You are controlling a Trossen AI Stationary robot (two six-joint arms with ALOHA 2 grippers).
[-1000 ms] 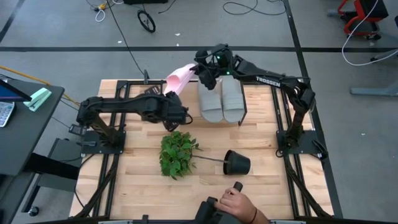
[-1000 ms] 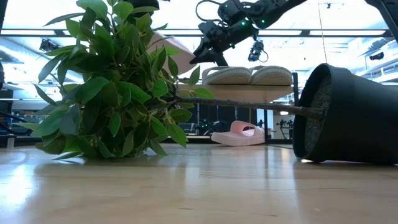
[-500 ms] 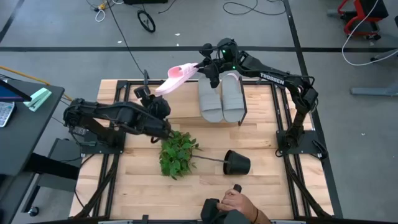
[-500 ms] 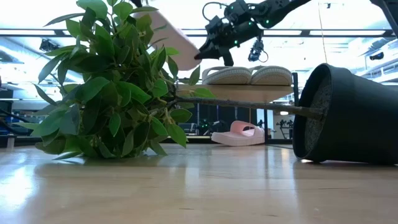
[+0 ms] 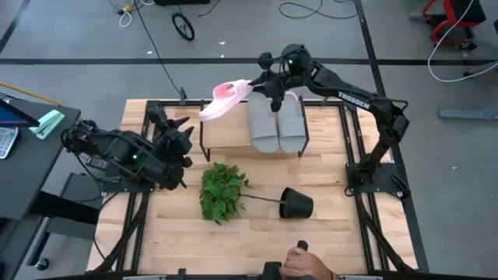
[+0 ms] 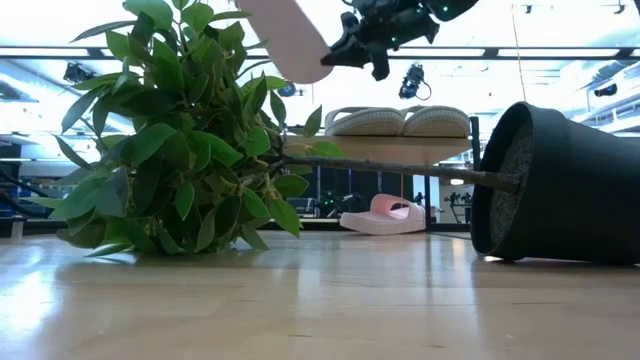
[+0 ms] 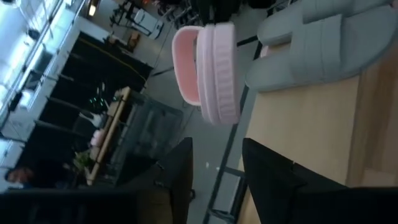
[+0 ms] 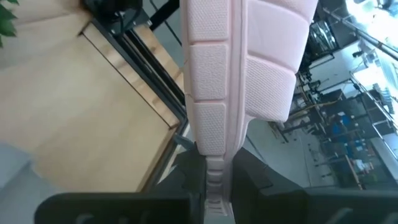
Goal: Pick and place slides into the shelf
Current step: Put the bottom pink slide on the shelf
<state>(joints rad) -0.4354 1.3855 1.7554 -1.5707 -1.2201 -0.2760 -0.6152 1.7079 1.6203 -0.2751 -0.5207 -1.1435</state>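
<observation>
**Pink slide held aloft over shelf**

The left gripper (image 5: 173, 129) hangs over the table's left side with its jaws parted on nothing, well clear of the fallen leafy plant (image 5: 222, 191) and its tipped black pot (image 5: 296, 204). The right gripper (image 5: 260, 80), its arm lettered "TROSSEN", has its jaws clamped on one end of a pale pink slide (image 5: 222, 99), which juts out from them, tilted, above the left end of the shelf (image 5: 226, 134). Two grey slides (image 5: 278, 123) lie side by side on the board just below the jaws. A second pink slide (image 6: 386, 214) rests on the tabletop beneath the shelf.
</observation>
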